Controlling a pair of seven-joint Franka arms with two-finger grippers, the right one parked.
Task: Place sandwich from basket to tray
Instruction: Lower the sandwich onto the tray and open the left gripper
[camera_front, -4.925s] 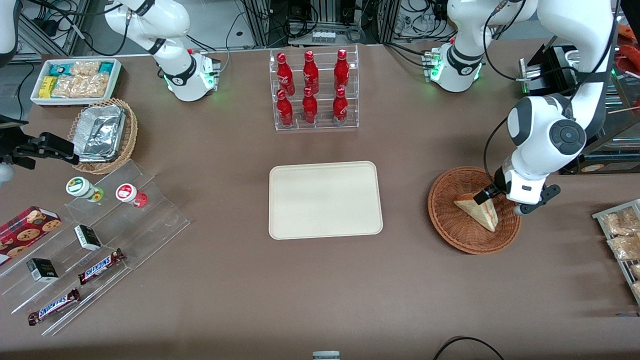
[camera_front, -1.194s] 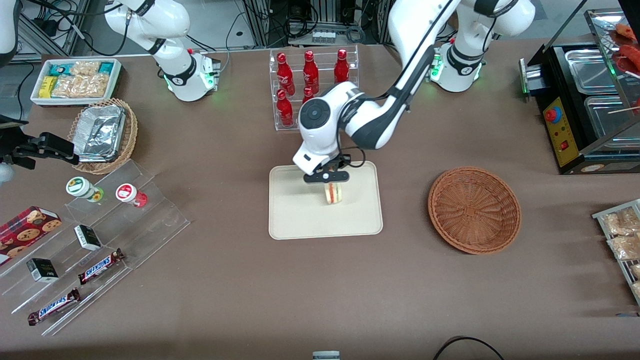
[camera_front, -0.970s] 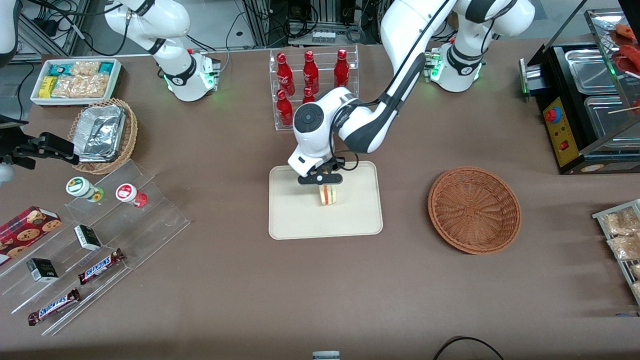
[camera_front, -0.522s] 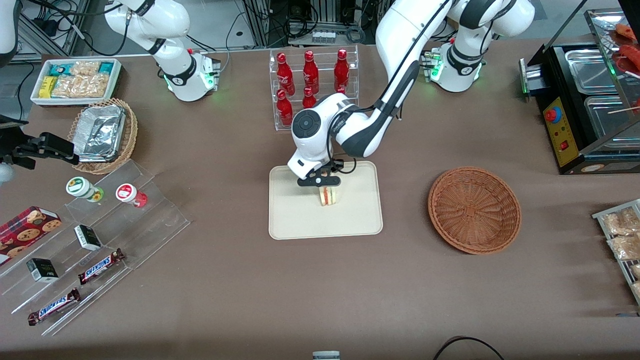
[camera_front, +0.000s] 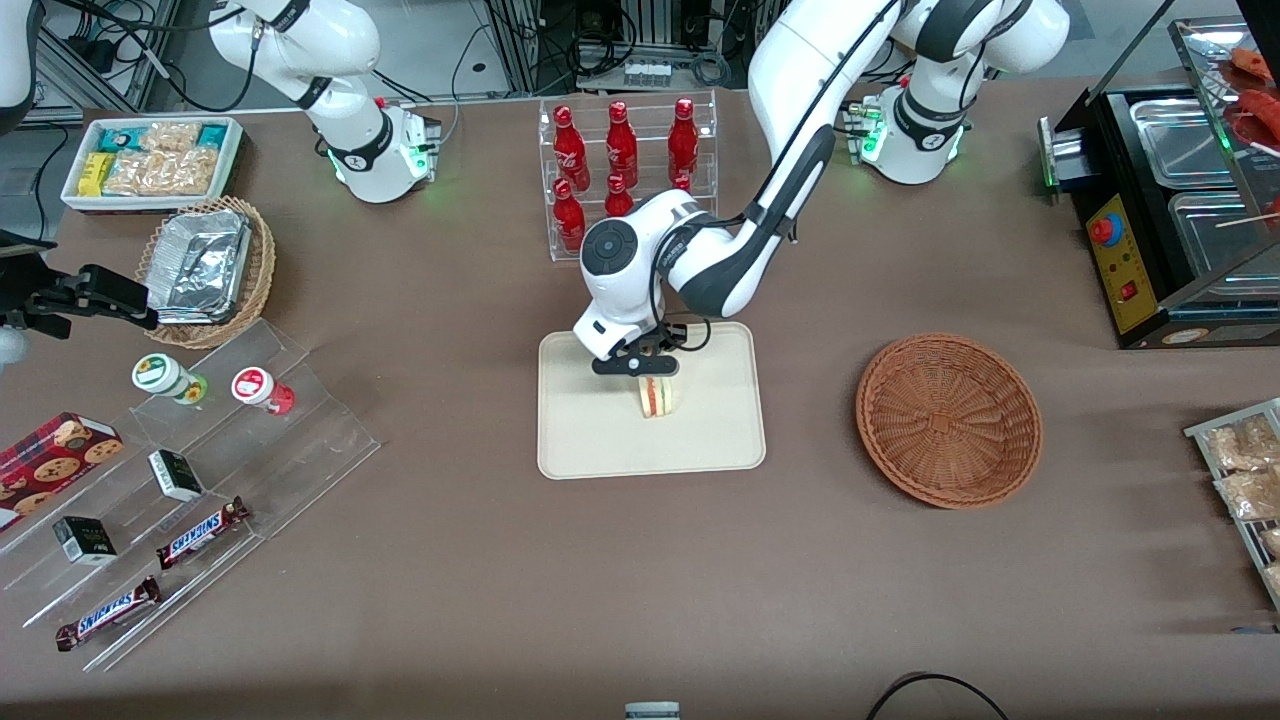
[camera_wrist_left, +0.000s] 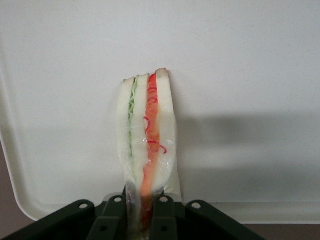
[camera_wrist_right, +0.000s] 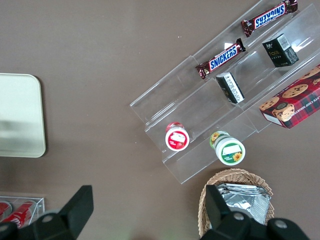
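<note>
Three pale bread slices with green and red-orange filling between them make up the sandwich (camera_wrist_left: 146, 145), and in the wrist view the gripper (camera_wrist_left: 145, 220) pinches it at its near end, the dark fingers (camera_wrist_left: 111, 222) pressed against the outer bread faces. It looks light, soft and easily crushed; a clear wrap seems to cover it, so it may also be a little slippery. Judging from that, the bread faces are the place to hold it, squeezed only gently, since pressure along the cut edge would push the filling out.

Beneath the wedge, the wrist view shows only the bare cream surface of the tray (camera_wrist_left: 260, 60) and one rounded rim corner. Whether the wedge's tip touches that surface or hangs just above it cannot be told.

From the front view, the sandwich (camera_front: 656, 396) sits at centre frame, over the middle of the tray (camera_front: 590, 440), with the gripper (camera_front: 645, 366) directly above it. This view cannot show the finger contact or the filling layers clearly. It alone shows the basket (camera_front: 948, 420) at centre right, empty and well apart from the tray. Higher in the frame, above the tray, stands a rack of red bottles (camera_front: 621, 160).
</note>
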